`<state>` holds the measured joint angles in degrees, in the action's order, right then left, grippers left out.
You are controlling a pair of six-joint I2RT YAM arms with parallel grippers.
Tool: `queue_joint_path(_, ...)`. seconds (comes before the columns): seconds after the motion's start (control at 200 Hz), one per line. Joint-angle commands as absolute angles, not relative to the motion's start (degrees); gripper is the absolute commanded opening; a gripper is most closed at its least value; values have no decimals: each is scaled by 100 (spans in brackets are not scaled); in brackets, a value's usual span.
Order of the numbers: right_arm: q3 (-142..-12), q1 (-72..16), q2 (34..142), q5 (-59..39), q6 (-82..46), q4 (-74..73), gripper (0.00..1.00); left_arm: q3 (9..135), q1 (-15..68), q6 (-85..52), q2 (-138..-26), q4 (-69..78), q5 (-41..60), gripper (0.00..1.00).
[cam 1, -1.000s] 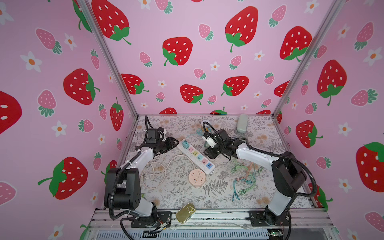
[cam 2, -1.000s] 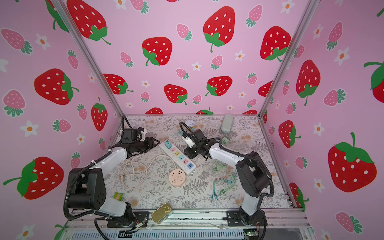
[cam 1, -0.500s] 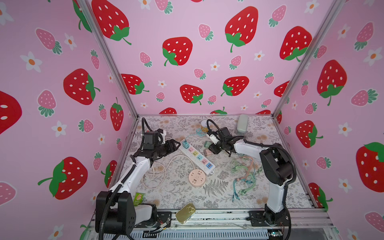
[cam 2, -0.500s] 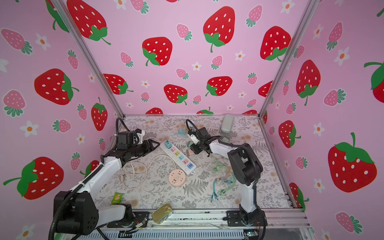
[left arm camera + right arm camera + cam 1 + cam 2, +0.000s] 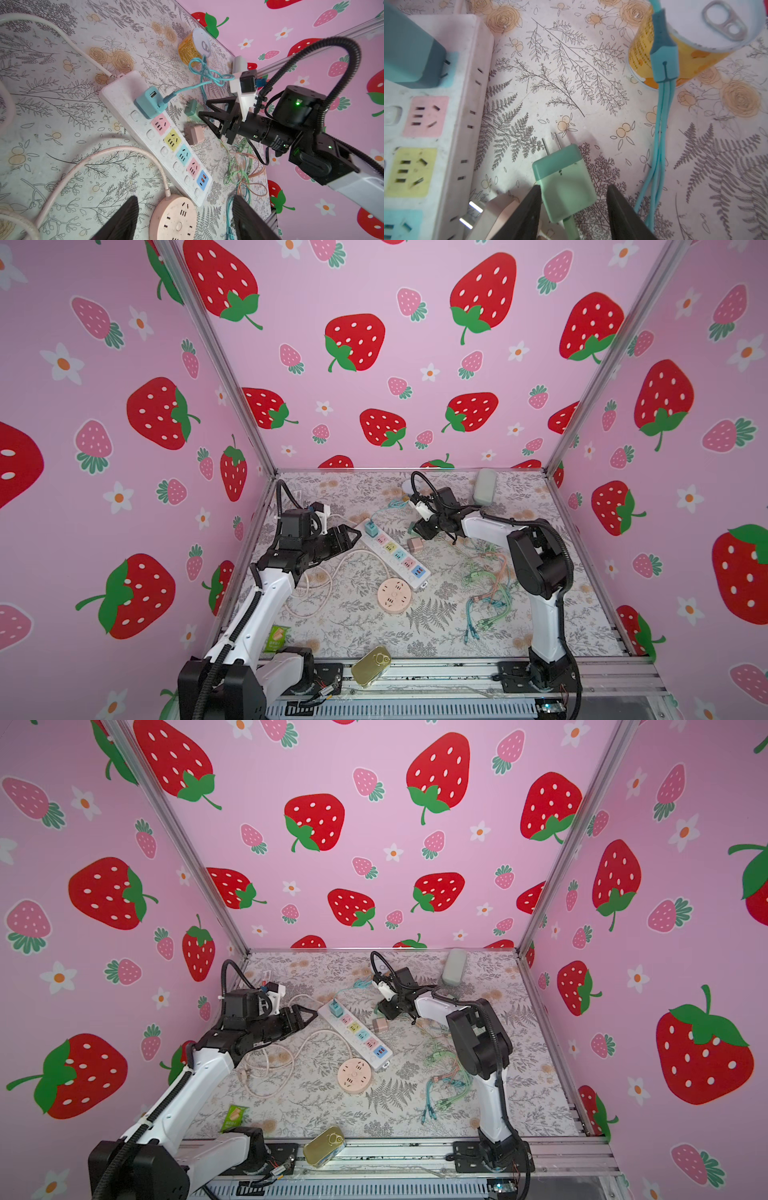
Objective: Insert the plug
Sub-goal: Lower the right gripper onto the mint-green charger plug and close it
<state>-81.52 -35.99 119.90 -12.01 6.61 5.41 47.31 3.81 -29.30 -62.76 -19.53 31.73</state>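
A white power strip (image 5: pixel 395 553) with coloured sockets lies slantwise mid-mat, a blue charger (image 5: pixel 150 102) seated in its far end. Beside the strip a green plug (image 5: pixel 564 187) lies flat, prongs pointing away from my right gripper (image 5: pixel 574 187). That gripper is open and straddles the plug: one finger touches its side, the other stands off with a gap. A pink plug (image 5: pixel 194 135) lies loose next to it. My left gripper (image 5: pixel 185 197) hangs open and empty at the strip's left end (image 5: pixel 353 537), holding nothing.
A round pink socket (image 5: pixel 394 591) with its cream cord sits at the strip's near end. A yellow can (image 5: pixel 685 41) and blue cable (image 5: pixel 660 124) lie behind the plug. Tangled cables (image 5: pixel 490 585) spread right; a grey case (image 5: pixel 485 487) sits back right, a gold tin (image 5: pixel 371 666) on the front rail.
The left jaws have spread wider and the left arm has risen and stretched out. The right arm's elbow has drawn in while its gripper stays by the plugs.
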Motion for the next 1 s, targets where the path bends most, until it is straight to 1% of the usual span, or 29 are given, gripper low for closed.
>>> queue_joint_path(0.0, -8279, -3577, 12116, -1499, 914, 694, 53, 4707, 395, -2846, -6179, -2111, 3226, 74)
queue_joint_path(0.705, -8727, -3577, 12672, -1403, 965, 923, 52, 4581, 383, -2698, -6157, -2145, 3173, 74)
queue_joint_path(0.725, -8728, -3577, 12670, -1405, 967, 923, 49, 4574, 380, -2697, -6154, -2136, 3173, 74)
queue_joint_path(0.87, -8633, -3577, 12521, -1433, 945, 890, 40, 4575, 378, -2704, -6179, -2124, 3166, 74)
queue_joint_path(0.995, -8385, -3577, 12169, -1511, 881, 736, 38, 4577, 383, -2705, -6188, -2114, 3167, 74)
